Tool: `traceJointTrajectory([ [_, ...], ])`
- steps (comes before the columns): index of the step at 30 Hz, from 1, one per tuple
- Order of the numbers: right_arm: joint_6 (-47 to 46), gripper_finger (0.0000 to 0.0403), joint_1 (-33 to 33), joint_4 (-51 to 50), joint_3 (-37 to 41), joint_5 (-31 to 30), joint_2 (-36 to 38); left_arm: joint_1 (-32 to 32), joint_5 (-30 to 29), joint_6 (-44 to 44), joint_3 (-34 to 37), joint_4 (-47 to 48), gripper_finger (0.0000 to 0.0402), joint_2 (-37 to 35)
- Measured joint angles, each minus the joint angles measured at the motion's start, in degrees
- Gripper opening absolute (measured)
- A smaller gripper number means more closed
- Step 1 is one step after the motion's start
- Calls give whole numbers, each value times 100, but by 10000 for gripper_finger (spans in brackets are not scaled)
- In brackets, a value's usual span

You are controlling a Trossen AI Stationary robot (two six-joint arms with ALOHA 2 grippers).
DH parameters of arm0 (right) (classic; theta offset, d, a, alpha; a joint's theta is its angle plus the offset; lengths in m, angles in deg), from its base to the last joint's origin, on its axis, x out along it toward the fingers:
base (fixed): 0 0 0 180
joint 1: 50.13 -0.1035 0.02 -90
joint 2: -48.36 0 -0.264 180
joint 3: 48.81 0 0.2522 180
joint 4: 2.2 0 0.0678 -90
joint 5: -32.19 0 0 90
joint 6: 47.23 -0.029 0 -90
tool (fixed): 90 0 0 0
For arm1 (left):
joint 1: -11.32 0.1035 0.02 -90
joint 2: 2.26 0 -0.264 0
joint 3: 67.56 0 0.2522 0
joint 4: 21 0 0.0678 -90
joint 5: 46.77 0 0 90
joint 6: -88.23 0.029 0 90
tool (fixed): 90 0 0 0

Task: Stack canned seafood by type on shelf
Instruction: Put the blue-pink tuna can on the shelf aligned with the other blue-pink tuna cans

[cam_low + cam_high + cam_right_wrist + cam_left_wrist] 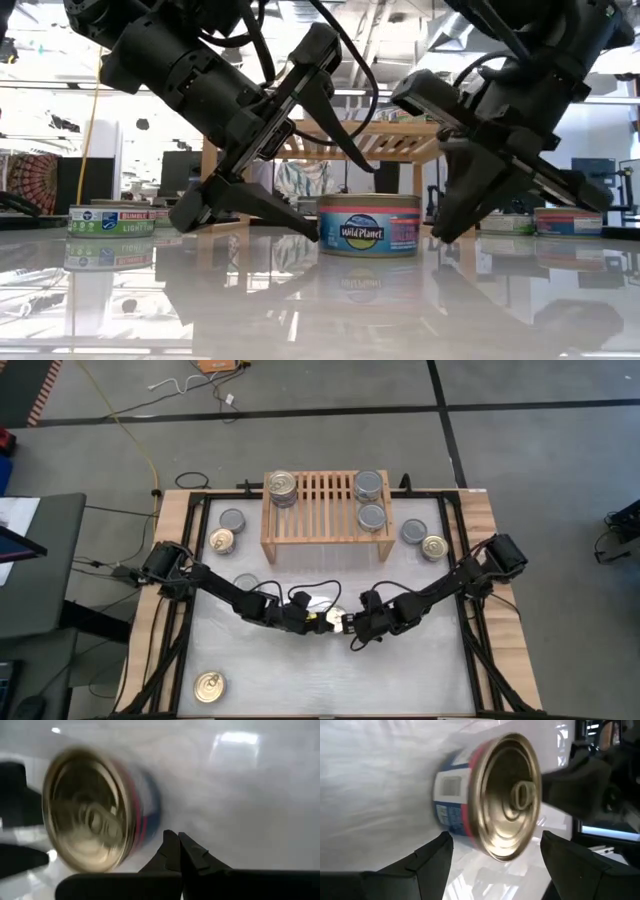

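A tin of canned seafood (337,620), gold pull-ring top and blue-and-red label, stands on its bottom at the table's middle (368,225). My left gripper (322,622) is open at its left. One finger is low near the tin's base (300,228) and the other above the tin (350,140), with the tin just ahead of the tips (490,805). My right gripper (352,626) is shut and slants down at the tin's right side (176,837). The wooden shelf (325,538) at the far side carries a gold-topped stack (283,487) and silver-topped tins (370,485). My left gripper's lower fingertip (314,235) stands close to the foot of the tin's left wall; I cannot tell whether it touches. My right gripper's shut fingertips (172,845) come slanting down from the table's right beside the tin's side wall (150,817); I cannot tell whether they touch.
Loose tins lie around the shelf: silver (232,519) and gold (222,541) at its left, silver (413,531) and gold (433,547) at its right. Another silver tin (246,582) sits by the left arm. A gold one (208,687) sits near the front left corner.
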Motion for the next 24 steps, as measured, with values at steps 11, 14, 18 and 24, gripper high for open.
traceJointTrajectory([
  [11,306,46,-166,-107,-20,-36,298,24,-1,118,0,30,286,-36],
  [14,334,62,-250,-428,-17,-232,557,24,3,139,0,-16,286,-36],
  [18,367,75,-306,-682,-20,-620,840,24,3,160,0,-51,286,-36],
  [24,634,103,-282,-650,-20,-699,791,58,9,228,0,-93,286,-36],
])
